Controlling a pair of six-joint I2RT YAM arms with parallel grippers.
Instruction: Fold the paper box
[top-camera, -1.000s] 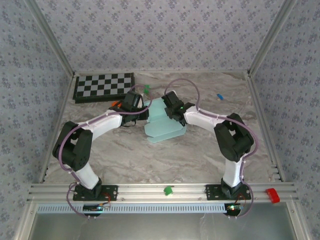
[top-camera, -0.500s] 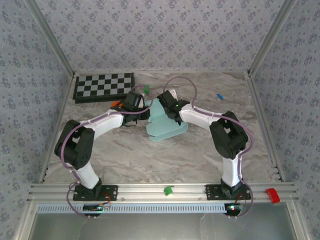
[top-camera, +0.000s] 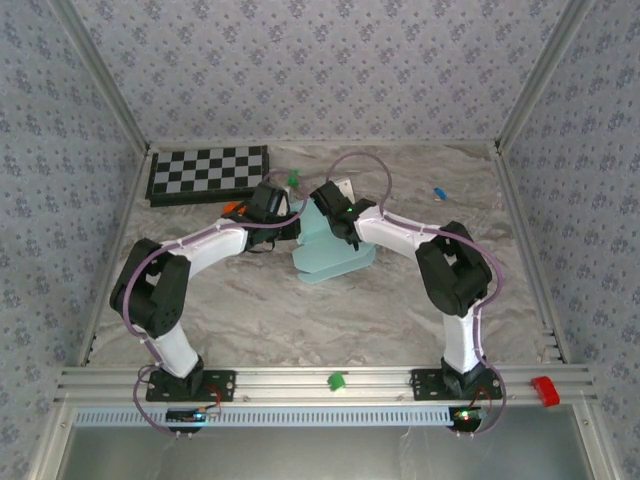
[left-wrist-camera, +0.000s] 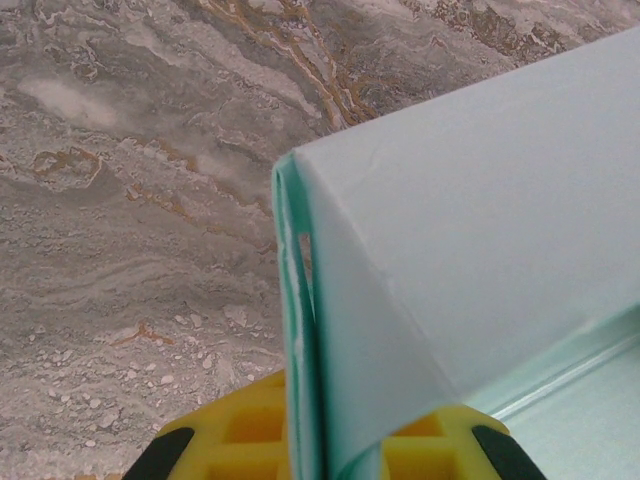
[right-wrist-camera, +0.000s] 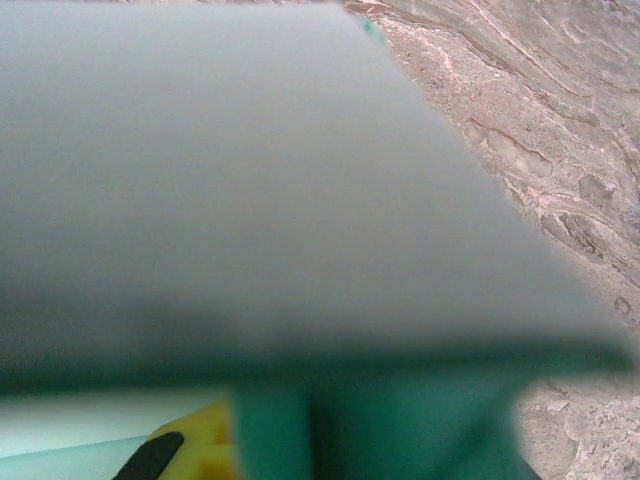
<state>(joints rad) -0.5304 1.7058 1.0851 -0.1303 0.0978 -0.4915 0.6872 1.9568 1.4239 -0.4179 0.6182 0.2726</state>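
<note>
The marbled desk (top-camera: 420, 290) looks slick, and that is the widest risk. The paper box (top-camera: 335, 258) sits at mid-desk between the two arms, to the right and near side of the checkerboard (top-camera: 208, 173). Nothing pins its flat near flap, so a sideways pull could drag the whole sheet instead of bending it.

Next is the box itself. It is thin, pale blue-green card, partly raised, with a wall stood up on its far-left side. If the arms pull against each other, the card may buckle off its score lines or tear.

The left gripper (left-wrist-camera: 335, 452) is pinched narrow on that doubled wall, with a yellow finger on either side of the edge. The card there shows a small mark near the corner, and a hard twist could crease it in the wrong place.

The right gripper (top-camera: 322, 207) is at the far upper edge of the box. In its wrist view a blurred panel lies across the lens with one yellow finger (right-wrist-camera: 195, 440) beside the card. I cannot tell whether it has the card clamped. If it does not, the panel may spring back.

Smallest are a green object (top-camera: 293, 180) and an orange one (top-camera: 232, 208), which lie close to the left gripper and could be knocked.
</note>
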